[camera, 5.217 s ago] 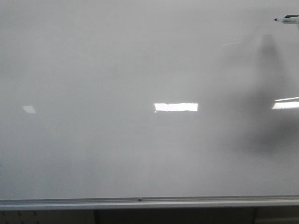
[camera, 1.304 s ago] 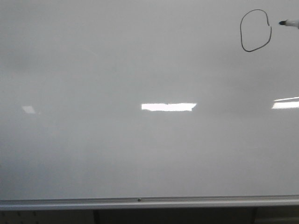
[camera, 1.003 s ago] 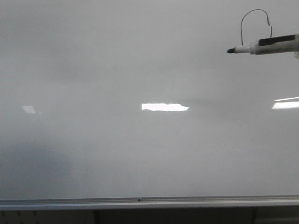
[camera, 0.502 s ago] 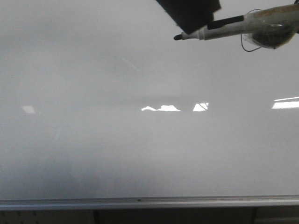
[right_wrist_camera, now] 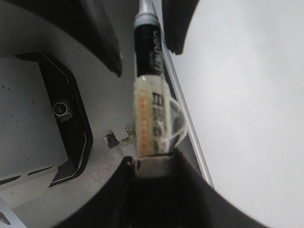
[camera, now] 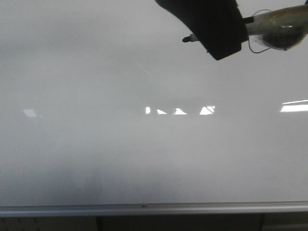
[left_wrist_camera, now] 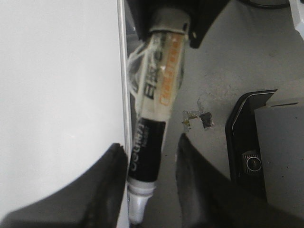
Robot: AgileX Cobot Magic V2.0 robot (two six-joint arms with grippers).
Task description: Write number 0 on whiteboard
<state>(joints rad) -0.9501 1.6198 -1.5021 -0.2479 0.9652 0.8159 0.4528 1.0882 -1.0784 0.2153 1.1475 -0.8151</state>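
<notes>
right hand (right_wrist_camera: pixel 154 164) grips the marker (right_wrist_camera: pixel 149 95) by its rear; left hand (left_wrist_camera: pixel 149 178) spread wide around its front. number 0 (camera: pixel 251 45) mostly hidden, upper right of whiteboard (camera: pixel 120 144). risk: mistimed handover drops the marker or smears the ink.

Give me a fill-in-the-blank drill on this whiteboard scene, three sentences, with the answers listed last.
1. The open left hand straddles the ___ section of the marker.
2. The right hand is ___ on the marker's other end.
3. In the front view, the number 0 sits near the upper ___ corner of the whiteboard.

Missing words: black; shut; right
</notes>
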